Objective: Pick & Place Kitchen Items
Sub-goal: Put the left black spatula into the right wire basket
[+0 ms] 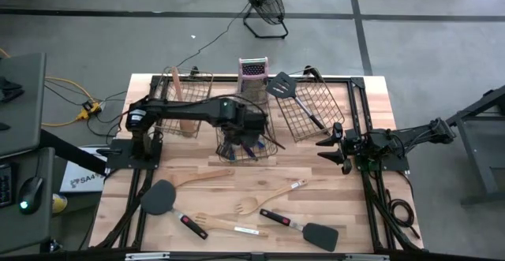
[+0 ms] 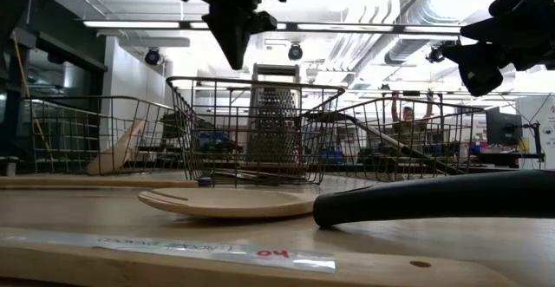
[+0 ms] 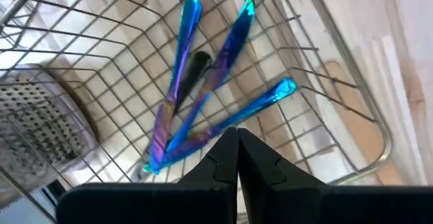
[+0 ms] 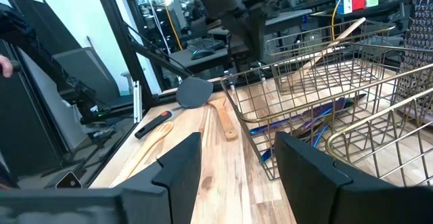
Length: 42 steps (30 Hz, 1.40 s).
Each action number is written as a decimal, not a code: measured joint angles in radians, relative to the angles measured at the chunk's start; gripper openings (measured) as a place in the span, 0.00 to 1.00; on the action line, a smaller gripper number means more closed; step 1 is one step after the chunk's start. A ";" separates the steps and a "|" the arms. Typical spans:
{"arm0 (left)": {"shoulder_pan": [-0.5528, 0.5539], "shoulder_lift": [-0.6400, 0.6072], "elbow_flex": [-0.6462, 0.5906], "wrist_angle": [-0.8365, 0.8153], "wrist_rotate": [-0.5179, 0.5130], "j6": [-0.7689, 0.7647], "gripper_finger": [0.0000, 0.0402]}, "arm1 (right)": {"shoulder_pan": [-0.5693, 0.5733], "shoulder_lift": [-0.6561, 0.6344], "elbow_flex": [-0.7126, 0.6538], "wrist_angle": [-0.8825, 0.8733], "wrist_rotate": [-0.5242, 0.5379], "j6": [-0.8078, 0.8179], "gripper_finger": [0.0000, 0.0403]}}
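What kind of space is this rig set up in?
Probably a robotics lab or workshop in an industrial hall, not a kitchen. The wooden table stands on bare concrete with a floor fan behind it, and the low view shows exposed ceiling ducts and strip lighting.

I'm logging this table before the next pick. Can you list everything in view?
Wire baskets: three, metallic, across the table's far half.
Iridescent cutlery: three pieces, purple-blue, in the middle basket.
Box grater: one, metal, behind the middle basket.
Black spatulas: three; two near the front edge, one in the right basket.
Wooden utensils: four, pale; three at the front, one in the left basket.
Fan: one, black, on the floor.
Left gripper: shut, empty, over the middle basket.
Right gripper: open, at the table's right side.
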 joint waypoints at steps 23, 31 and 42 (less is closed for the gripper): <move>-0.243 -0.110 -0.002 -0.179 0.053 -0.081 0.00 | 0.000 0.000 0.000 -0.001 0.000 0.000 0.45; -0.363 -0.126 -0.022 -0.205 0.061 -0.149 0.00 | 0.000 0.000 0.000 0.000 0.000 0.000 0.45; -0.528 -0.266 -0.275 -0.099 0.063 -0.335 0.00 | 0.000 0.000 0.000 0.000 0.000 0.000 0.45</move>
